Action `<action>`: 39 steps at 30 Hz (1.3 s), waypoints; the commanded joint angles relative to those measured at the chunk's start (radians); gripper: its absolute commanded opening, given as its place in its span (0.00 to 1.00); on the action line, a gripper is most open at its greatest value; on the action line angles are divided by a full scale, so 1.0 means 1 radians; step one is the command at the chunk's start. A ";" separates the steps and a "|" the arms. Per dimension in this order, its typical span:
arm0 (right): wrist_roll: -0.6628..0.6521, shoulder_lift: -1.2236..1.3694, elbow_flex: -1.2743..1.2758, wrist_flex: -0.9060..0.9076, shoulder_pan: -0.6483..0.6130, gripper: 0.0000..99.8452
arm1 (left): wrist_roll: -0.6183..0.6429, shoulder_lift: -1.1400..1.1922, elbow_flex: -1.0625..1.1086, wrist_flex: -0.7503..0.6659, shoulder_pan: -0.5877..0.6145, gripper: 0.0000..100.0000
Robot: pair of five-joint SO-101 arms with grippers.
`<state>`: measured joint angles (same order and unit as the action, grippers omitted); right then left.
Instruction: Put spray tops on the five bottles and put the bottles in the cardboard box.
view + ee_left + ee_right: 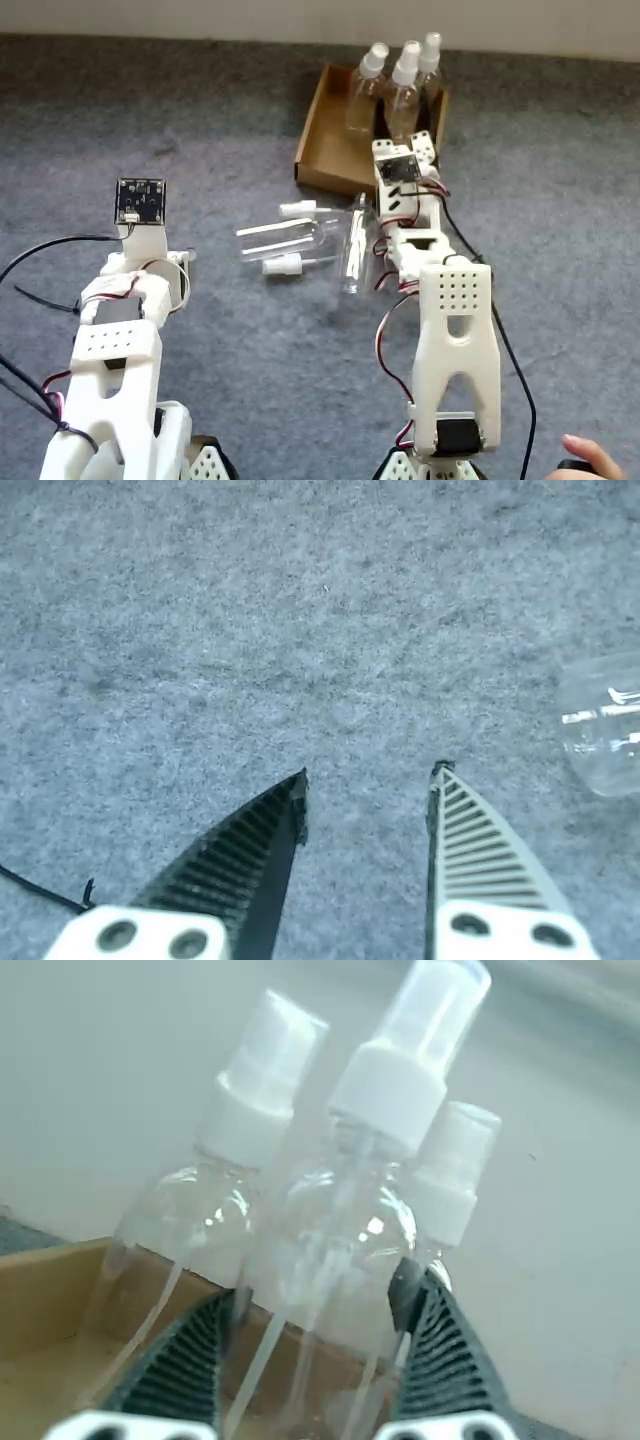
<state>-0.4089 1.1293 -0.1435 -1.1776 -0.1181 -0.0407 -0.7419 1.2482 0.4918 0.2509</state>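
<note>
Three capped bottles (365, 100) stand in the cardboard box (318, 130), my right gripper (320, 1280) with jaws closed on the middle bottle (340, 1220); two uncapped bottles (354, 245) and two spray tops (284, 265) lie on the carpet (200, 120) beside the box, my left gripper (368, 772) open-jawed farther off.

I count three capped bottles (403, 92) standing in one cardboard box (318, 140), two uncapped bottles (354, 248) lying on the carpet, two loose spray tops (284, 266), and two arms (455, 330).
</note>
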 commanded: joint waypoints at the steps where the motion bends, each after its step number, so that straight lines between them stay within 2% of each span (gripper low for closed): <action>1: 0.009 -0.007 -0.016 0.005 0.015 0.02 | -0.008 -0.004 -0.015 -0.021 0.012 0.19; 7: 0.009 -0.007 -0.016 0.005 0.016 0.16 | -0.008 -0.004 -0.015 -0.021 0.012 0.19; 21: 0.009 -0.007 -0.018 0.005 0.012 0.16 | -0.008 -0.004 -0.016 -0.023 0.012 0.19; 26: 0.009 -0.002 -0.015 0.005 -0.002 0.26 | -0.008 -0.004 -0.016 -0.023 0.012 0.19; 39: 0.009 -0.007 0.015 0.005 -0.016 0.26 | -0.008 -0.004 -0.016 -0.043 0.012 0.19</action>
<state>-0.4089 1.1308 -0.1327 -1.1807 -0.1212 -0.0407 -0.7419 1.2482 0.4672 0.2509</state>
